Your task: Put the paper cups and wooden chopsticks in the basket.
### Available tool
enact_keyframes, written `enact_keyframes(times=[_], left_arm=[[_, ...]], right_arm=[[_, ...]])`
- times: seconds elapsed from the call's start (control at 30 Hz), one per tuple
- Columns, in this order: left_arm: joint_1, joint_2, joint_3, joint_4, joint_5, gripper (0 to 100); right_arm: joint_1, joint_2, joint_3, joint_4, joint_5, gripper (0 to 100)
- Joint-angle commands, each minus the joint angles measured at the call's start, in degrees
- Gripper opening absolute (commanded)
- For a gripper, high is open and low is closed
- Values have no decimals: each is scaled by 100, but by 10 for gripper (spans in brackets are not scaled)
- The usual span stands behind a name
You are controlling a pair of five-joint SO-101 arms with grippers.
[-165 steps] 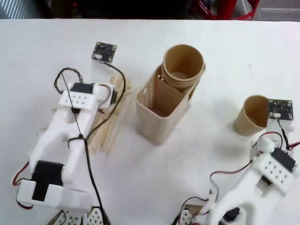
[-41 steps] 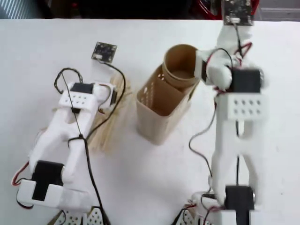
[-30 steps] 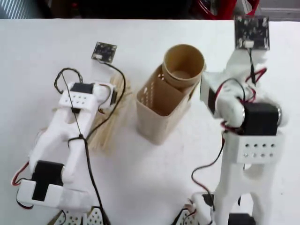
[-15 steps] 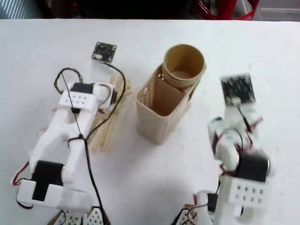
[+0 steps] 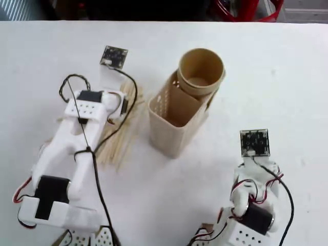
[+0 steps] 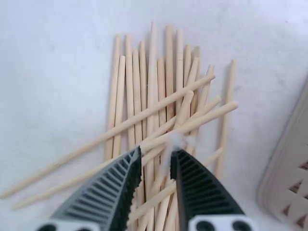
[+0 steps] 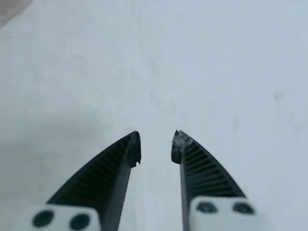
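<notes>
- Many wooden chopsticks point(image 6: 153, 91) lie in a loose, criss-crossed pile on the worktop point(image 5: 287, 77), just beside the basket point(image 5: 171, 139), on your left arm's side.
- The paper cups point(image 5: 201, 72) sit nested in the far end of the basket, so by my reading the chopsticks are what is left.
- Your left claw point(image 6: 155, 155) is poised right over the pile with its jaws parted by a narrow gap; nothing looks clamped between them.
- Your right claw point(image 7: 156, 140) is released too, holding nothing, over bare worktop close to its own base and well apart from the basket.
- To do this pick well, widen the left jaws before you lower, and set them across the sticks, not along them.
- Aim at the middle of the sticks' length; a grip close to one end will likely let them droop and fan out.
- Expect the slanted sticks on top to roll or slip; close slowly, and lift only when the bundle sits firm.
- Tip the bundle end-down into the open part of the basket beside the cups.
</notes>
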Motion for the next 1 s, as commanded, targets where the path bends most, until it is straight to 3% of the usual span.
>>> enact_keyframes(times=[0.0,0.17,0.97], left_arm=[[13,-198,-26,-123,18,118],[48,-198,-26,-123,18,118],[4,-198,-26,-123,18,118]], right_arm=[[321,48,316,-347,44,116],[541,-75,1029,-813,62,116],[532,-92,1011,-813,53,114]])
